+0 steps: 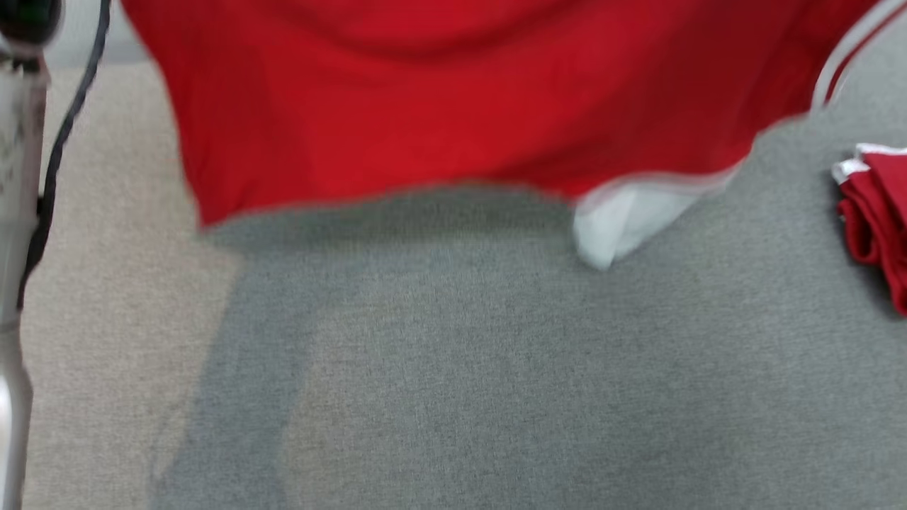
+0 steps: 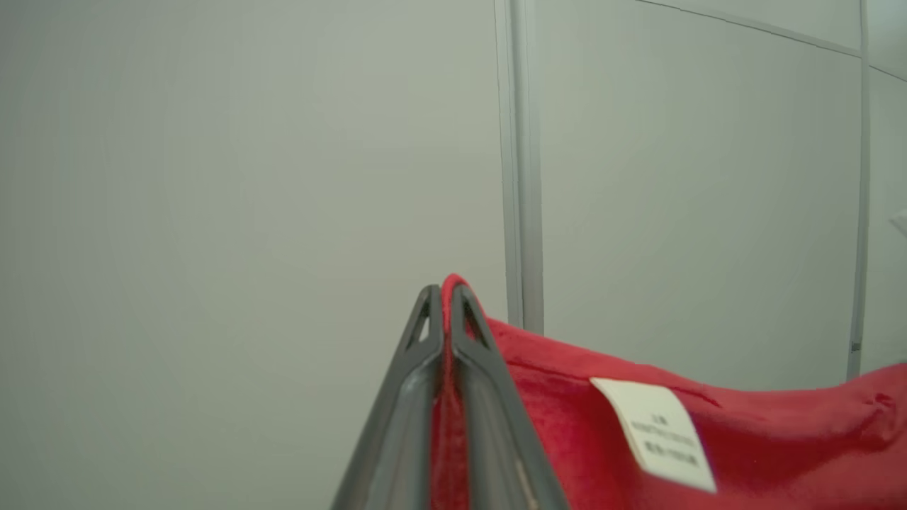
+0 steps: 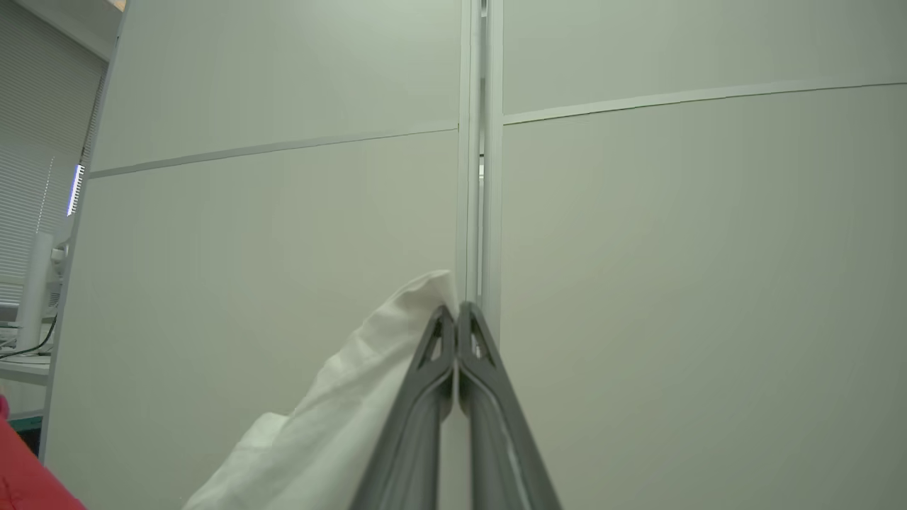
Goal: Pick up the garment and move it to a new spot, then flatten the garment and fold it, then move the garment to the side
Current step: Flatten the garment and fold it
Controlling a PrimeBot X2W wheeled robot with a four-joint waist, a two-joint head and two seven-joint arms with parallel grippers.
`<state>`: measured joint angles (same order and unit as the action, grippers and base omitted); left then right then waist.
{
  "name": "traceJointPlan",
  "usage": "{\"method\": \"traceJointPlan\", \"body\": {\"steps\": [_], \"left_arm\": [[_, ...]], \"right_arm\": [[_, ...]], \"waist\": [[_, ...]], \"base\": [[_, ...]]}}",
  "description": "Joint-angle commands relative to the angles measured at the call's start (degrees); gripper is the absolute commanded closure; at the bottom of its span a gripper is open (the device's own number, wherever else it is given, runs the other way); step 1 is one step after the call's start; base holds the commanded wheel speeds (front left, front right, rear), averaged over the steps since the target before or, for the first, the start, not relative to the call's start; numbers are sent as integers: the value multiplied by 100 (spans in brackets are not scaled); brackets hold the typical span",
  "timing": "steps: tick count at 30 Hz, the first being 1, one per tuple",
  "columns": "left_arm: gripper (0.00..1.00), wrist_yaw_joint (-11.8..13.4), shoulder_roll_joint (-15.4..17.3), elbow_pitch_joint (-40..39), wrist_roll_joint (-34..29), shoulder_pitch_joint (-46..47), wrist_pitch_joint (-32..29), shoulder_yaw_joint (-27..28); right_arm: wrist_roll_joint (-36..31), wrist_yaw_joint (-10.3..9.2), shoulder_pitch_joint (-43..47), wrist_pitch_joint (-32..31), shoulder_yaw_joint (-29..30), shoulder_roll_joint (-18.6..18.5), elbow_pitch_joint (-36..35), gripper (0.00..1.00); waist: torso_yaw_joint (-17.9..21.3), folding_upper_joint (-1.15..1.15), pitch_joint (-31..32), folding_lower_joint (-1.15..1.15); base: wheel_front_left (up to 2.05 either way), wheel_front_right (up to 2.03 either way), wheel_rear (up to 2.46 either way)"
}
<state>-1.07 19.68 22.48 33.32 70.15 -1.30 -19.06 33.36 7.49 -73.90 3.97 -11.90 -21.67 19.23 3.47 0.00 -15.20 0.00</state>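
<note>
Red garment (image 1: pixel 453 106) hangs spread left-to-right between both claws | left gripper (image 2: pixel 444 294) clenched on red edge | right gripper (image 3: pixel 457 312) clenched on white part | hem over grey table (image 1: pixel 496 368)

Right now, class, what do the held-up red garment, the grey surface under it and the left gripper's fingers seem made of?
The red garment: likely soft knit cloth, matt; it drapes and creases. The grey surface: seemingly woven fabric, matt; fine flecked texture. The fingers of the left gripper: probably moulded plastic, dark grey, slight sheen; triangular cut-outs near the tips.
</note>
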Motion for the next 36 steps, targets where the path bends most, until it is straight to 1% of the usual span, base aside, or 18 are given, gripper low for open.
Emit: {"method": "traceJointPlan", "body": {"steps": [1, 5, 7, 11, 13, 15, 16, 20, 23, 25, 26, 27, 29, 30, 31, 32, 34, 36], "left_arm": [[100, -73, -77, 281, -36, 285, 145, 1], [100, -192, -301, 1178, -66, 1094, 576, 43], [100, -246, -452, 1671, 9, 1364, 695, 49], [100, -344, -614, 2576, 152, 1835, 823, 126], [100, -405, -719, 3021, 287, 1866, 857, 188], [100, -466, -815, 3428, 431, 1796, 831, 218], [100, -516, -875, 3819, 582, 1675, 775, 280], [100, -591, -959, 4362, 773, 1473, 738, 312], [100, -631, -1042, 4590, 966, 1167, 837, 380], [100, -648, -1080, 4627, 1107, 939, 989, 422], [100, -648, -1080, 4627, 1107, 939, 989, 422], [100, -640, -1127, 4601, 1127, 789, 1006, 363], [100, -638, -1132, 4466, 1248, 407, 1175, 312], [100, -639, -1128, 4430, 1178, 164, 1240, 196], [100, -639, -1176, 4358, 1363, -97, 1338, 244], [100, -640, -1237, 4234, 1417, -349, 1394, 199], [100, -641, -1234, 4026, 1582, -873, 1493, 141], [100, -641, -1145, 3779, 1699, -1405, 1557, 77]], "right_arm": [[57, 1, -313, 158, -86, 4, 237, 100], [236, 1, -1279, 624, -259, 134, 1069, 100], [392, 1, -1629, 749, -319, 262, 1539, 100], [572, 1, -2107, 891, -559, 580, 2348, 100], [687, 1, -2139, 936, -728, 702, 2722, 100], [810, 1, -1950, 966, -911, 828, 3075, 100], [900, 1, -1843, 940, -1056, 881, 3395, 100], [1129, 1, -1554, 878, -1400, 1015, 3770, 100], [1303, 1, -1140, 881, -1729, 1031, 3812, 100], [1496, 2, -824, 913, -1968, 1028, 3645, 100], [1496, 2, -824, 913, -1968, 1028, 3645, 100], [1619, 2, -626, 938, -2077, 982, 3520, 100], [1840, 2, -125, 995, -2326, 848, 3227, 100], [1969, 2, 176, 1029, -2443, 767, 3059, 100], [2106, 2, 473, 1060, -2487, 663, 2885, 100], [2268, 1, 796, 1093, -2487, 567, 2713, 100], [2448, 2, 1411, 1122, -2567, 403, 2301, 100], [2547, 2, 2070, 1129, -2477, 265, 1779, 100]], "waist": [[-21, 0, -267, 0], [-45, 0, -493, 0], [-65, 0, -573, 0], [1, 0, -816, 0], [26, 0, -911, 0], [26, 0, -958, 0], [20, 0, -1053, 0], [29, 0, -1258, 0], [58, 0, -1390, 0], [65, 0, -1412, 0], [65, 0, -1412, 0], [55, 0, -1409, 0], [54, 0, -1394, 0], [40, 0, -1375, 0], [27, 0, -1344, 0], [0, 0, -1293, 0], [12, 0, -1186, 0], [31, 0, -1054, 0]], "base": [[0, 0, 0], [0, 0, 0], [0, 0, 0], [0, 0, 0], [0, 0, 0], [0, 0, 0], [0, 0, 0], [0, 0, 0], [0, 0, 0], [0, 0, 0], [0, 0, 0], [0, 0, 0], [0, 0, 0], [0, 0, 0], [0, 0, 0], [0, 0, 0], [0, 0, 0], [0, 0, 0]]}}
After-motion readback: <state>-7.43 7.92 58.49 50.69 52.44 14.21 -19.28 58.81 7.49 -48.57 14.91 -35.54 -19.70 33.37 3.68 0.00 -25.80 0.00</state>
